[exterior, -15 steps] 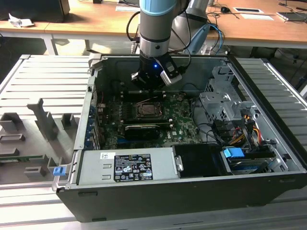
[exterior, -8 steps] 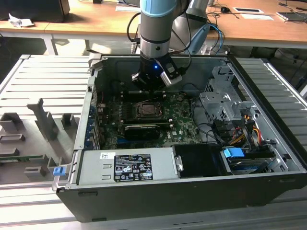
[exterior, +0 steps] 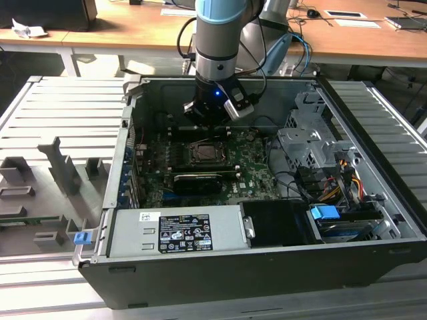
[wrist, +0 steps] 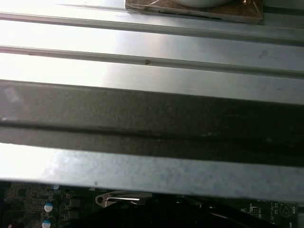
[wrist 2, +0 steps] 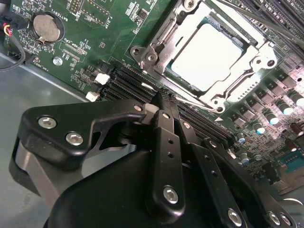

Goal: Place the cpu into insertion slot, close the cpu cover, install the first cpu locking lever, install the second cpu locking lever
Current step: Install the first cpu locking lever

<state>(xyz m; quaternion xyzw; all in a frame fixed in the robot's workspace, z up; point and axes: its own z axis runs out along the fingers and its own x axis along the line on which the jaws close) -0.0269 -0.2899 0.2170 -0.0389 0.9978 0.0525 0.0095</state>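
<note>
The cpu (wrist 2: 206, 54), with its pale metal top, lies flat in the insertion slot (exterior: 207, 154) on the green motherboard. The silver cpu cover (wrist 2: 247, 88) lies down around it, and the chip shows through its window. My gripper (wrist 2: 164, 100) hangs just beside the socket's edge with its black fingers (wrist 2: 166, 142) pressed together and nothing between them. A thin metal lever rod (wrist 2: 197, 105) runs along that socket edge, close to the fingertips. Another rod (wrist 2: 259, 20) crosses past the socket's far side. In the exterior view the gripper (exterior: 204, 121) sits low inside the case, just behind the socket.
The open computer case (exterior: 267, 280) surrounds the board. A long black card (exterior: 197, 181) lies in front of the socket, and drive cages with cables (exterior: 320, 167) are at the exterior view's right. A round coin battery (wrist 2: 47, 27) sits on the board. The case's metal wall (wrist: 152, 71) is close.
</note>
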